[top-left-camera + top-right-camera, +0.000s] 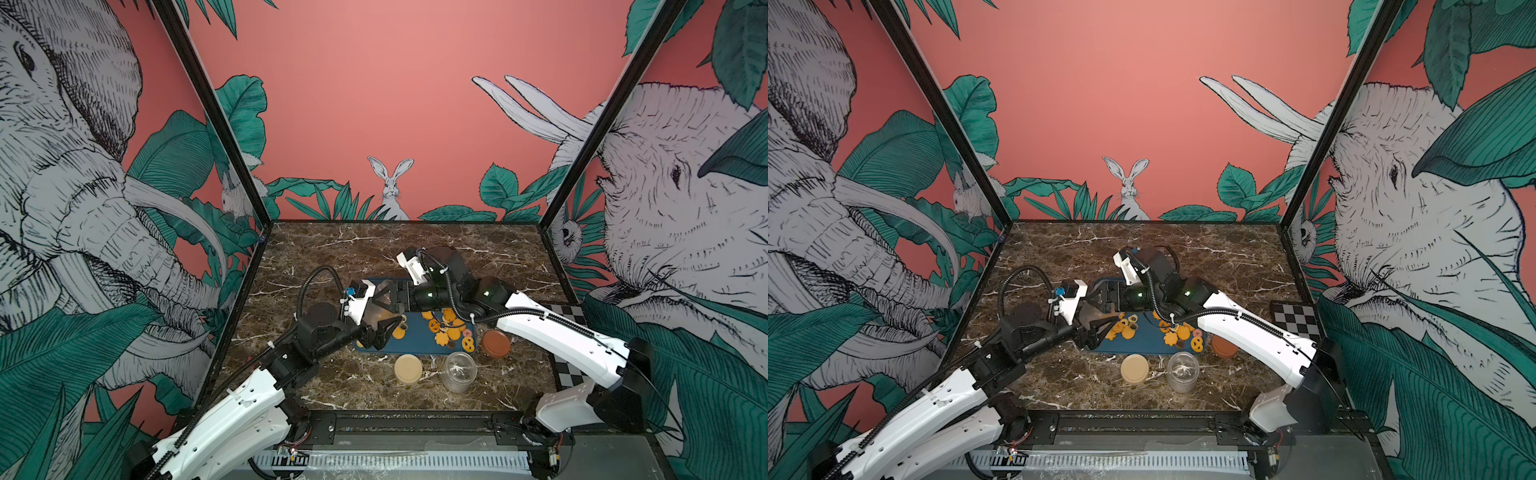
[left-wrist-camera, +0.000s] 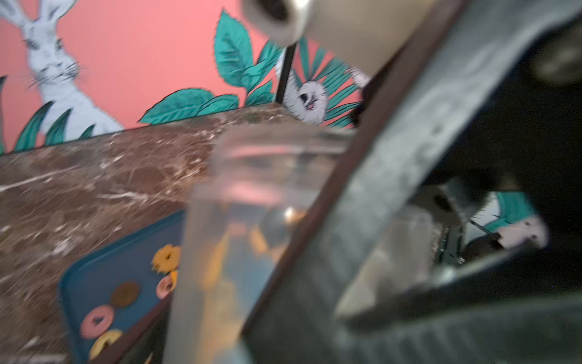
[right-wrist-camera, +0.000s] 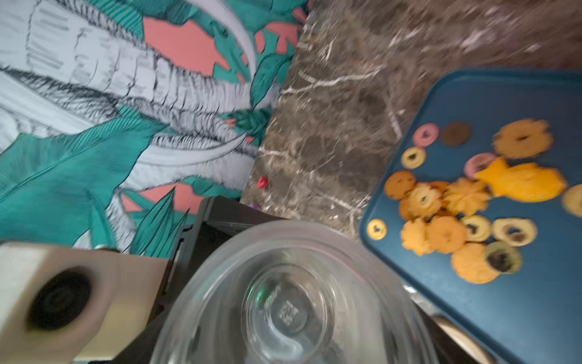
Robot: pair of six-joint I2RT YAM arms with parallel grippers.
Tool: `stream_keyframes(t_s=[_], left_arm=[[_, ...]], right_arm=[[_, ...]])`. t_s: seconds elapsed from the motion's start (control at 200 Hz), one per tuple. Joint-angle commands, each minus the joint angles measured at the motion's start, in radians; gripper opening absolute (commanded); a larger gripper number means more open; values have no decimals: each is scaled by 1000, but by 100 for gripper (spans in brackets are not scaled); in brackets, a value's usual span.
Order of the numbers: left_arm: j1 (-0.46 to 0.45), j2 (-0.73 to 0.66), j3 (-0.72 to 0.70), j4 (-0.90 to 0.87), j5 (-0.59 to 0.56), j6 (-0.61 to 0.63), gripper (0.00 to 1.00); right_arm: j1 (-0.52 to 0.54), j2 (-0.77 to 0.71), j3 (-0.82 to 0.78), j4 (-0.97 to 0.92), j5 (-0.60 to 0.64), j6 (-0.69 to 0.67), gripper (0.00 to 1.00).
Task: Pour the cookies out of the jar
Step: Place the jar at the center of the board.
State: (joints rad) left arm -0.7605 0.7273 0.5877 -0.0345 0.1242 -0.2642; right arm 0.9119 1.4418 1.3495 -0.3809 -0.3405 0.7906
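Clear jar (image 3: pixel 289 293) aloft; cookies (image 3: pixel 447 234) lie below the right gripper (image 1: pixel 388 300)
Light, slick, rigid: hold mid-wall. Both grippers are at it, the grip of each unclear.

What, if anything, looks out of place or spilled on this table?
Nothing looks damaged. The small orange, brown and pink cookies lie scattered on the blue rectangular tray, none visibly on the brown marble table. A clear jar stands empty and lidless in front of the tray, beside a loose cream round lid.
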Motion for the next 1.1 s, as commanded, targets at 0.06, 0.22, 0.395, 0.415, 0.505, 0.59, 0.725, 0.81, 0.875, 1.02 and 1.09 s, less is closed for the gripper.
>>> stream_keyframes(t_s=[0.06,0.22,0.395,0.415,0.505,0.59,0.725,0.81,0.875,1.02,1.09], left_arm=[[47,-14,98,-318,-502,-97,100],[49,37,188,-506,-714,-138,100],[53,75,172,-504,-664,-116,100],[53,75,165,-501,-655,-117,100],[53,74,149,-522,-667,-150,100],[53,87,161,-562,-683,-181,99],[154,146,226,-638,-638,-223,99],[238,192,256,-670,-541,-259,99],[295,212,259,-665,-453,-277,99],[380,213,220,-603,-331,-306,99],[391,212,204,-583,-317,-315,99]], right_arm=[[13,10,4,-149,189,-132,0],[92,96,6,-133,266,-208,0],[127,146,-16,-48,257,-192,0],[127,145,-21,-34,251,-186,0],[131,136,-30,25,209,-177,0],[157,151,-24,33,190,-206,0],[207,244,47,-86,214,-273,0],[234,282,94,-162,198,-301,0],[255,305,143,-246,188,-322,0],[302,396,288,-498,207,-356,0],[319,459,367,-606,232,-365,0]])
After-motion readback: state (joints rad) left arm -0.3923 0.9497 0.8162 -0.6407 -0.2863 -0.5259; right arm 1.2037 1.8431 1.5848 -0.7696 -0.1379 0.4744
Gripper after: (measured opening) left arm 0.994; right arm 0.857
